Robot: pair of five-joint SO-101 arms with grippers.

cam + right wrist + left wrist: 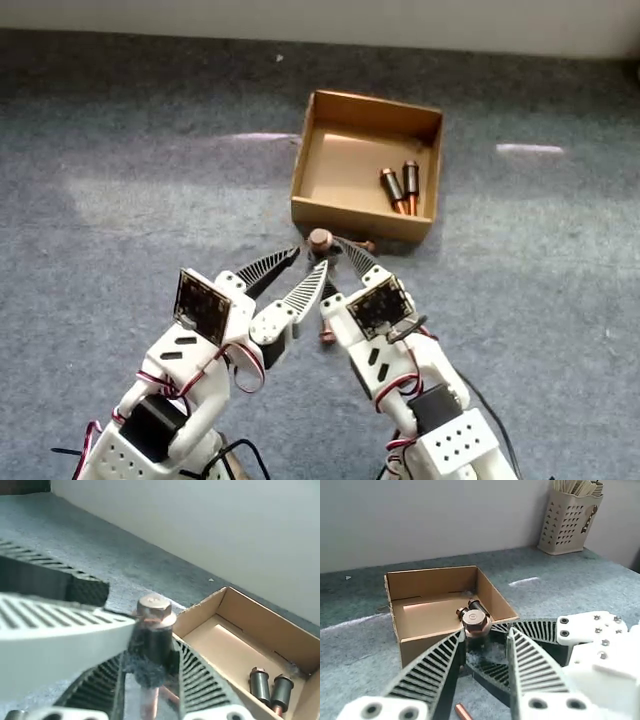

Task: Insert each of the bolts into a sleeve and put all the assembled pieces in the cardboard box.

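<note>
Loose bolt lies on carpet between the 2 arms, mostly hidden by them. Right gripper is clamped on a dark sleeve held upright. A bolt head sits on top and copper thread pokes out below. Left gripper is partly open, 1 fingertip on each side of that piece; contact can't be made out. The piece sits just outside the near wall of the cardboard box, not over the opening. 2 assembled pieces lie side by side inside, near the right-hand wall. Carpet stretches wide on both sides of the box.
</note>
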